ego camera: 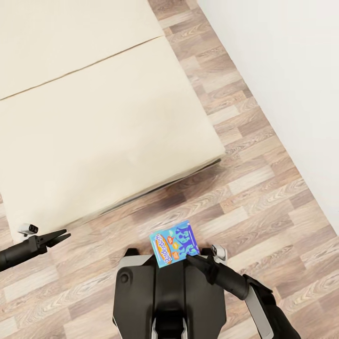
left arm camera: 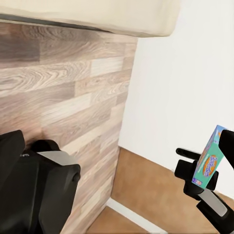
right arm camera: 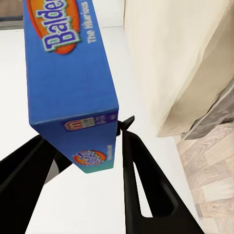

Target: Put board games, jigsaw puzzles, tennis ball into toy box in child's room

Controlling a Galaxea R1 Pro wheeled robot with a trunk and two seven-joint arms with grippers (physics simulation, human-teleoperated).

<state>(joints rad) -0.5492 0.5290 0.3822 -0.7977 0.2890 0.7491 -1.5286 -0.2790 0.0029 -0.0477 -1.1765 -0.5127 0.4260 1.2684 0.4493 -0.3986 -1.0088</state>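
Observation:
My right gripper (ego camera: 189, 255) is shut on a blue board game (ego camera: 174, 243) with orange lettering, held over the wood floor just in front of my trunk. In the right wrist view the game box (right arm camera: 73, 83) sits clamped between the two black fingers (right arm camera: 141, 180). The left wrist view shows the same game (left arm camera: 210, 158) held edge-on in the right gripper (left arm camera: 197, 173). My left gripper (ego camera: 63, 235) hovers low at the left near the corner of the cream bed (ego camera: 94, 117), its fingers wide apart and holding nothing. No toy shows on the part of the mattress in view.
Wood plank floor (ego camera: 245, 188) runs between the bed's right edge and a white wall (ego camera: 292, 80). My dark trunk (ego camera: 165, 296) fills the bottom centre. The bed's corner (right arm camera: 180, 58) is close beside the held game.

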